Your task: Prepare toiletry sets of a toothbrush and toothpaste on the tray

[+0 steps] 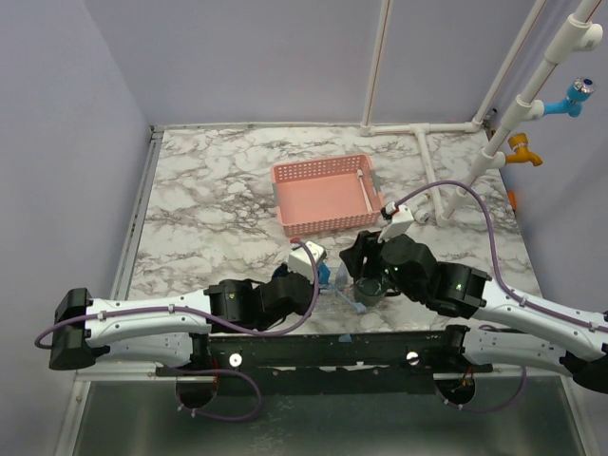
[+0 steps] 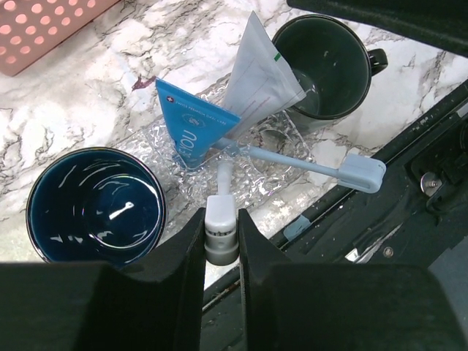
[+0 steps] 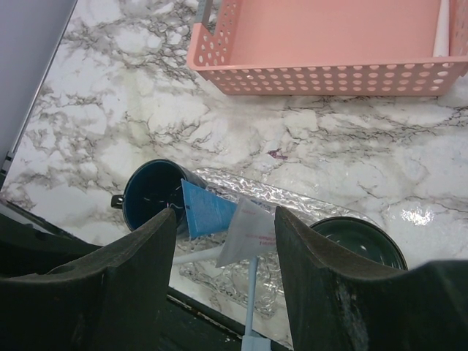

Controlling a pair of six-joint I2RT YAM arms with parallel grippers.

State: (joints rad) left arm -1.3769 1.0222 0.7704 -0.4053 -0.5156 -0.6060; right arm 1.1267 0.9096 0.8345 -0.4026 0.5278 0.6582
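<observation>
Closely, at the left gripper [image 2: 221,219]: flanks a white cap [image 2: 221,232] with both dark fingers, snug on either side; cannot tell whether pinching it or just off it. Follows a thin neck up from that cap to where a blue tube [image 2: 191,128] and a pale tube [image 2: 259,80] lean together over the tray [image 2: 256,191]; cannot tell which tube owns the cap. Finds the toothbrush [image 2: 307,164] lying across that clear tray, long axis running from under the tubes toward the table's near edge, bristle head leading and reaching toward the black rail [image 2: 351,234] there. Shows the right gripper [image 3: 225,219] partly open above the same spot, nothing between its pads. Hems the tray between the navy mug [image 2: 95,208] on the left and the dark green mug [image 2: 322,62] on the right, both upright, so little sideways room. Opens beyond onto a band of marble table [image 1: 209,190], with the pink basket [image 1: 318,201] well apart at the far side and a white toothbrush [image 1: 364,188] along its right wall.
</observation>
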